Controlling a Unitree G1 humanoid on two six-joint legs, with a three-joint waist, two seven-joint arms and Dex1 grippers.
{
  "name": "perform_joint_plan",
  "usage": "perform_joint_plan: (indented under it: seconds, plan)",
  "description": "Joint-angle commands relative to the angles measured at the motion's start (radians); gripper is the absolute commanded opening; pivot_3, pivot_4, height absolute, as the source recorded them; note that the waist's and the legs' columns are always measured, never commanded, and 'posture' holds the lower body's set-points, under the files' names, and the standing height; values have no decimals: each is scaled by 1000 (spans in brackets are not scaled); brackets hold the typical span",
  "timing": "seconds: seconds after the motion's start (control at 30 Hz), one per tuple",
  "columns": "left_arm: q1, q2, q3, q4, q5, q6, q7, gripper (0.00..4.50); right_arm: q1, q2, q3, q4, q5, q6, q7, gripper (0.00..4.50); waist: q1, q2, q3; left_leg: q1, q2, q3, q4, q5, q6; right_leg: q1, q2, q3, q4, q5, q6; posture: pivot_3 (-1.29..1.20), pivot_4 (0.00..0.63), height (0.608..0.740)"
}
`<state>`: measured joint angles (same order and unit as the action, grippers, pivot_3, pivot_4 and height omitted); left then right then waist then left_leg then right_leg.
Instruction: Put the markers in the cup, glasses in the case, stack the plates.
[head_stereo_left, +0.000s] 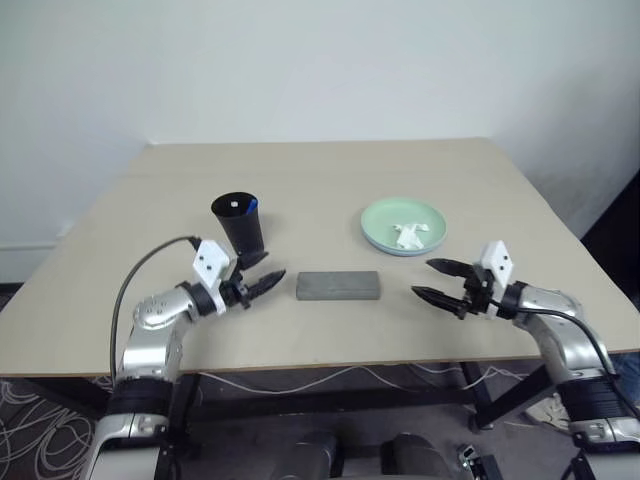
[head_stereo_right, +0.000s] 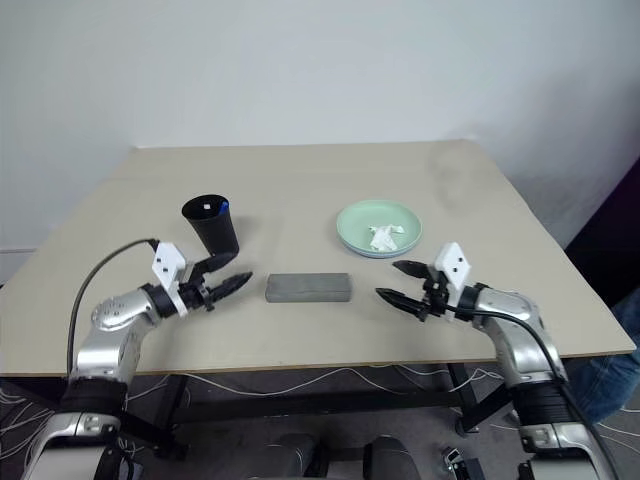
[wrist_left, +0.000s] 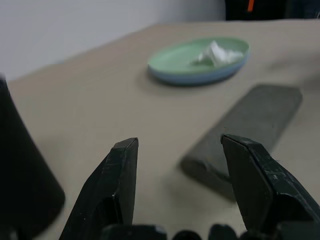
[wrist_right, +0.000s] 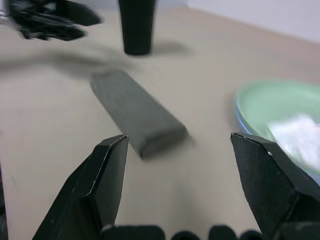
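On beige table (head_stereo_left: 330, 180) by white wall: cup (head_stereo_left: 240, 228), closed case (head_stereo_left: 338, 286), stacked plates (head_stereo_left: 403, 226); both jaws released, empty

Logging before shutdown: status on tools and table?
Left tool open, empty, by the cup. Right tool open, empty. Case shut between them; marker tips in cup; green plate stacked on blue, white scrap on top.
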<state>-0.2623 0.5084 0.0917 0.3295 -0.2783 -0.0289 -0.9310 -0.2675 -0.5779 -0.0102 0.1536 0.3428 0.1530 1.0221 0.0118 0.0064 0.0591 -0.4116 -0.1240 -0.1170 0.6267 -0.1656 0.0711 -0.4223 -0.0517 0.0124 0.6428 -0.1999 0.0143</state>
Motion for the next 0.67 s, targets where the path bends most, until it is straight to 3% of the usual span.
perform_joint_plan:
  seconds: [0.03,0.67]
  plan:
    - [-4,-22,7,-47,8,-29,46,2734,4,-27,-47,8,11,-16,8,3563,0,0,0,0,0,0,0,0,0,0,0,0,0,0,0,0,0,738]
    - [43,-81,-35,-156,29,0,142,2734,21,-30,-69,-4,5,2,-42,3563,-1,0,0,-1,0,0,-1,0,0,0,-1,0,0,0,0,0,0,738]
